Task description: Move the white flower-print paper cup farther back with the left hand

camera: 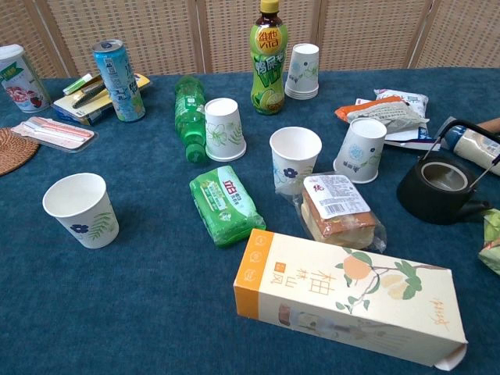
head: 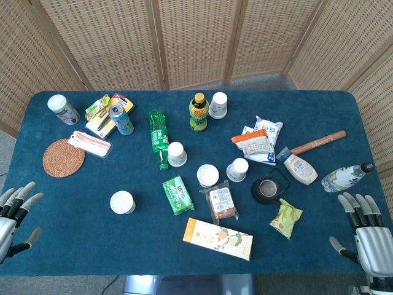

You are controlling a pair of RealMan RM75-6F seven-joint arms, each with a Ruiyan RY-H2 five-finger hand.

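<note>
Here we see our left robot hand (head: 13, 212) at the near left edge of the counter (head: 73, 246), fingers spread, holding nothing. Our right robot hand (head: 368, 236) lies likewise released at the near right corner. The white flower-print paper cup (head: 122, 202) stands upright, well apart from both. Only the head view shows the hands; the chest view shows the cup's blue flower print.

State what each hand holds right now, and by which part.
Nothing is held. The left hand and the right hand are both open at the near table edge, fingers apart, touching no object.
</note>
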